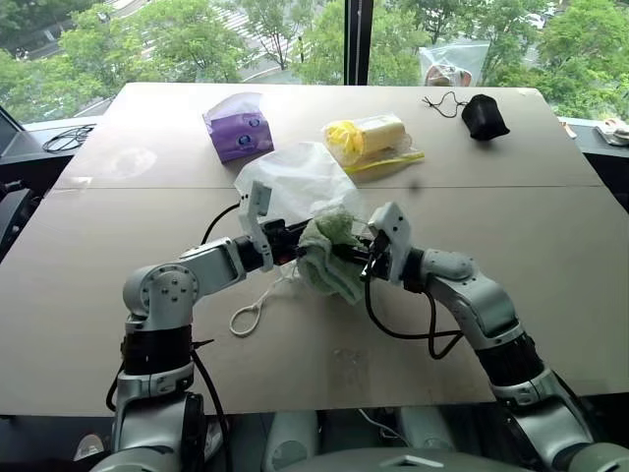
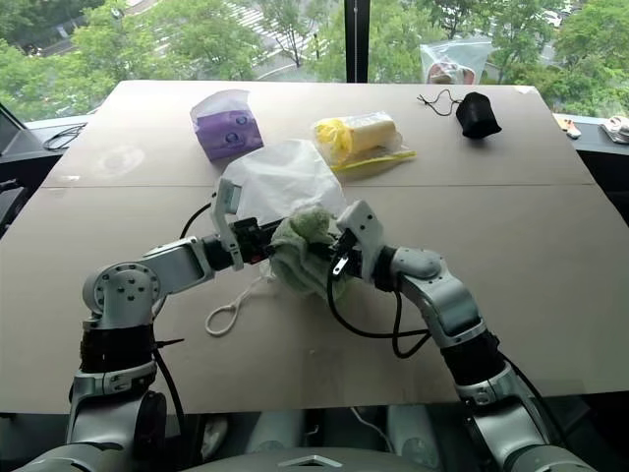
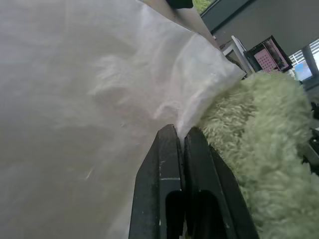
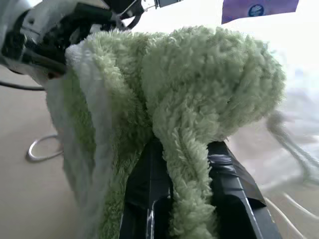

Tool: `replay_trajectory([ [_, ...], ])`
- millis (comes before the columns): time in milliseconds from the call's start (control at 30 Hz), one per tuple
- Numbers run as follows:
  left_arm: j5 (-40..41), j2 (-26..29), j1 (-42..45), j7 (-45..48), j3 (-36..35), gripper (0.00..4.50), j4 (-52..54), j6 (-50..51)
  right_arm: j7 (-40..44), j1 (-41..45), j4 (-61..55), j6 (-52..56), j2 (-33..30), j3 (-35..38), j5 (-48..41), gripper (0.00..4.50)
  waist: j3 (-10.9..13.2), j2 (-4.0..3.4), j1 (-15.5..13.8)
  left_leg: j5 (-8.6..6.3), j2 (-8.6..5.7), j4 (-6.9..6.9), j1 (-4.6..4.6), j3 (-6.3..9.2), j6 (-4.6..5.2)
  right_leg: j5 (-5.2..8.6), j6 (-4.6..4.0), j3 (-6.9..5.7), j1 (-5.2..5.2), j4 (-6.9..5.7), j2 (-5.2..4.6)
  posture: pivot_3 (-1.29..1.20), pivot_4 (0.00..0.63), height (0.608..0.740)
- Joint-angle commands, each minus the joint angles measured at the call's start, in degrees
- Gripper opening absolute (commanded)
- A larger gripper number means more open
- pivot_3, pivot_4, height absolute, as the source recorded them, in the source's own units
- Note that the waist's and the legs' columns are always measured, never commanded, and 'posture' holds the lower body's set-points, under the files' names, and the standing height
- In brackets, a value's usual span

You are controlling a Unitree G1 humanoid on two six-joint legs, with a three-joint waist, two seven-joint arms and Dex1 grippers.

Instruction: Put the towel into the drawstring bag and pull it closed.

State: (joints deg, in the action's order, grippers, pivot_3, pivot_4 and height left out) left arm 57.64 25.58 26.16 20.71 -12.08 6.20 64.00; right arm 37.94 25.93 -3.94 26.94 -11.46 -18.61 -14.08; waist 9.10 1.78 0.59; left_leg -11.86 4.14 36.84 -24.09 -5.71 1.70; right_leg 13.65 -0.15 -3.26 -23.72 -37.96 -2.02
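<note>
The white drawstring bag [image 1: 295,177] lies on the table's middle, its mouth towards me. My left gripper [image 3: 183,132] is shut on the bag's thin mouth edge and holds it up. A white cord loop [image 1: 246,317] trails from the mouth onto the table. The light-green fluffy towel [image 1: 329,254] hangs draped between both grippers, right at the bag's mouth. My right gripper [image 4: 182,149] is shut on a fold of the towel [image 4: 199,84], and its fingertips are buried in the cloth.
At the back of the table [image 1: 550,226] lie a purple tissue pack [image 1: 239,131], a clear plastic bag with yellow contents [image 1: 369,141] and a small black pouch [image 1: 484,116]. Windows stand behind the table's far edge.
</note>
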Motion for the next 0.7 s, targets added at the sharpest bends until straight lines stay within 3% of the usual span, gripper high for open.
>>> replay_trajectory([
  [33, 2.8, -0.7, 2.6, 1.7, -0.1, 0.00, 3.3, 1.1, -3.2, 3.6, 6.7, -5.0, 0.5, -4.5, 8.5, 0.00, 0.0, 0.04, 0.0, 0.00, 0.00, 0.01, -0.02, 0.00, 0.00, 0.00, 0.00, 0.00, 0.00, 0.01, 0.00, 0.00, 0.150, 0.740],
  [133, 3.6, -0.4, 1.9, 2.2, 0.0, 0.00, 6.0, 1.9, -6.7, 6.4, 13.8, -8.2, -0.9, -8.1, 17.0, 0.00, 0.0, 0.04, 0.2, 0.01, 0.00, 0.03, -0.04, 0.02, -0.01, 0.00, 0.00, -0.03, -0.01, 0.01, -0.02, 0.00, 0.150, 0.740],
  [267, 3.0, 1.6, -0.6, 3.2, 1.0, 0.00, 9.7, 2.3, -10.7, 8.7, 19.5, -6.7, 0.0, -7.1, 20.3, 0.00, 0.0, 0.03, 0.2, 0.02, 0.03, 0.00, 0.12, 0.01, -0.04, 0.00, 0.00, 0.01, 0.04, -0.07, -0.02, 0.00, 0.150, 0.740],
  [533, 2.9, 5.8, -9.0, 3.8, 1.0, 0.00, 13.5, 4.3, -9.4, 9.7, 17.3, 9.4, 13.4, 17.8, -6.9, 0.00, 0.0, 0.02, 0.3, 0.05, 0.09, -0.02, 0.22, 0.03, -0.09, -0.02, -0.03, 0.00, 0.13, -0.12, -0.23, 0.00, 0.150, 0.740],
  [700, 3.7, 4.2, -9.6, 2.1, 0.8, 0.00, 13.2, 4.1, -7.8, 9.7, 10.6, 21.5, 15.6, 21.9, -18.3, 0.00, 0.0, -0.04, 0.2, 0.04, 0.07, -0.13, 0.09, 0.05, -0.08, -0.01, -0.05, -0.03, 0.01, -0.04, -0.30, 0.00, 0.150, 0.740],
])
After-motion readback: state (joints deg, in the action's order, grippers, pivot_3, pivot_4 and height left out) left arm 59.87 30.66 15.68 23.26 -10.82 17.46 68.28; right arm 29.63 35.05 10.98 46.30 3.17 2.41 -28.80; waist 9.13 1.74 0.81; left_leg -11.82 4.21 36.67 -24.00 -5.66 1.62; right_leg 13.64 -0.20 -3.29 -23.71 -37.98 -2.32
